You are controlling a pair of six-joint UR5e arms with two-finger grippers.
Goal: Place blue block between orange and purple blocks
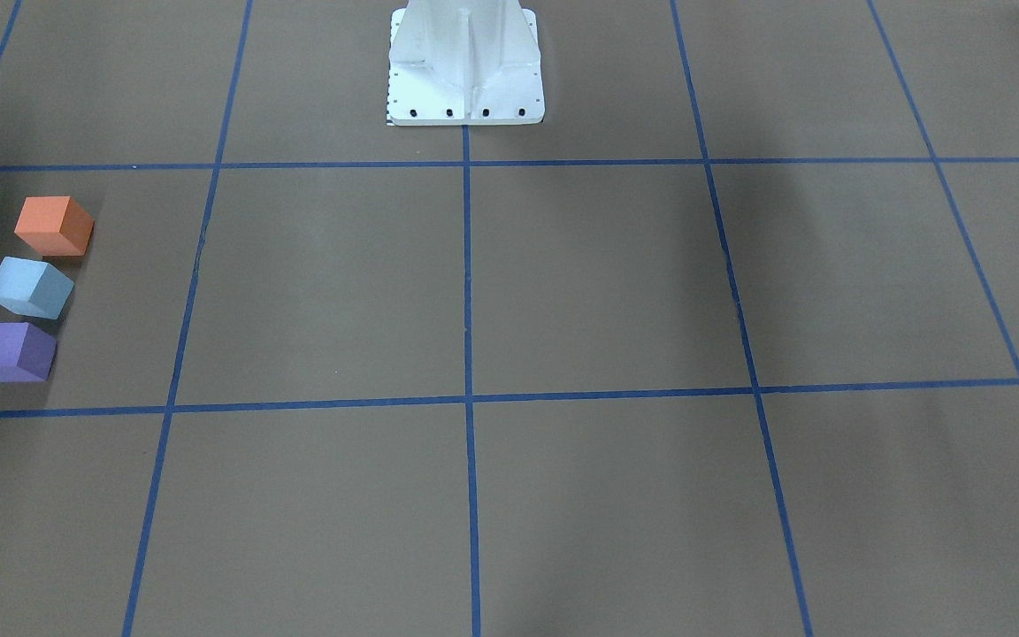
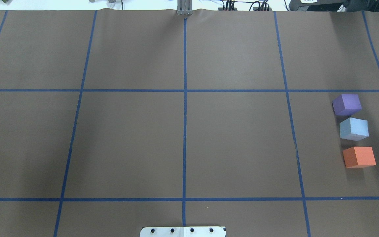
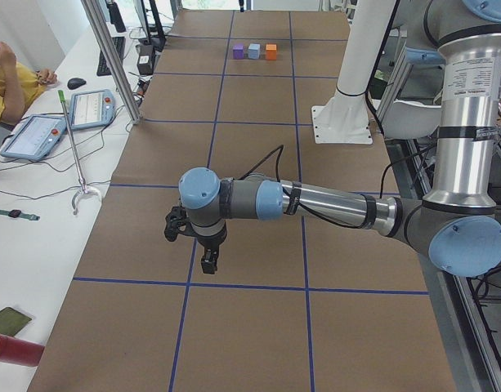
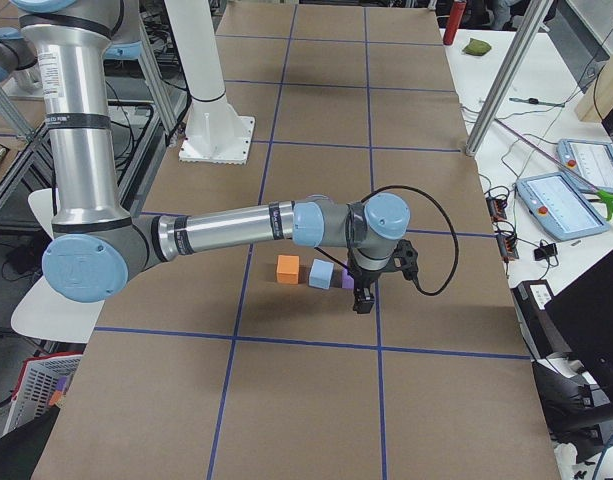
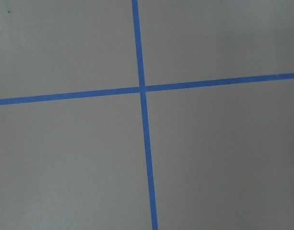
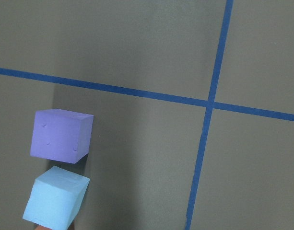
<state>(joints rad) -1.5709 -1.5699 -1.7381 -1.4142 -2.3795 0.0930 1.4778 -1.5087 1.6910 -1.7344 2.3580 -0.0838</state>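
Nearest the front-facing camera: bare desk, brown, gridded in blue tape. Farther back, at that view's left: purple block, blue block, orange block in one row, blue in the middle, turned slightly askew.

Overhead: confirms that order, with narrow gaps either side. No arm in frame.

Left side view: finds left pincer hanging over the tape, well apart from the row. Cannot tell whether spread or pressed together.

Right side view: finds right pincer high above the desk, partly hiding the purple block. Cannot tell its state either.

Left wrist view: tape only. Right wrist view: purple and blue.

Judged placed. The right pincer is already up, clear of purple.

Also present: white pedestal, operator, tablets. None obstructing.
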